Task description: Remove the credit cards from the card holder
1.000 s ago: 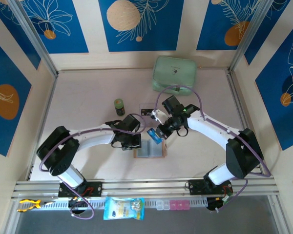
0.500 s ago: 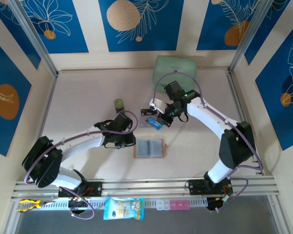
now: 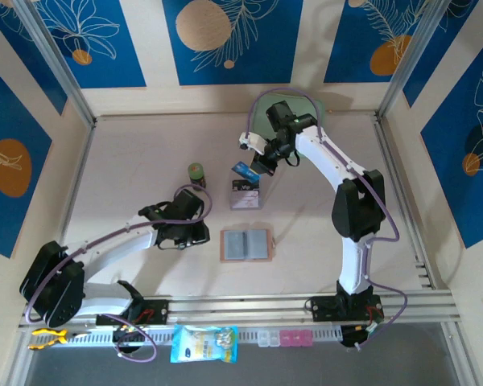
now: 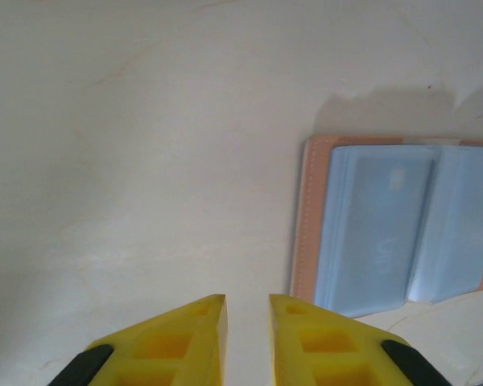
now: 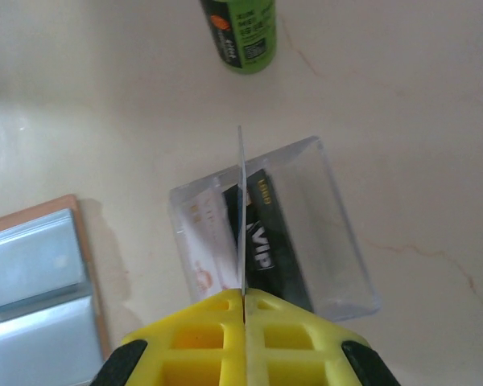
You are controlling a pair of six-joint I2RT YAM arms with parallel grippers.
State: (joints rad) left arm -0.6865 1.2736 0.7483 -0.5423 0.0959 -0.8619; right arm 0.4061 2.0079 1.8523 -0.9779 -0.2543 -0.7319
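The right claw [image 5: 245, 310] is pinching a blue credit card [image 3: 243, 170] edge-on above the clear tray [image 5: 338, 257] in the upper centre of the overhead view. A black card [image 5: 267, 241] lies in that tray. The card holder [image 3: 245, 244] lies open on the surface [image 3: 145, 161] at centre frame. Just left of it, the left claw [image 4: 247, 338] is slightly spread and empty.

Left end effector [image 4: 247, 312] slightly parted, right end effector [image 5: 244, 301] clamped shut.

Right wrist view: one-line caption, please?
Right claw shut on an edge-on credit card over the clear tray, open card holder alongside.
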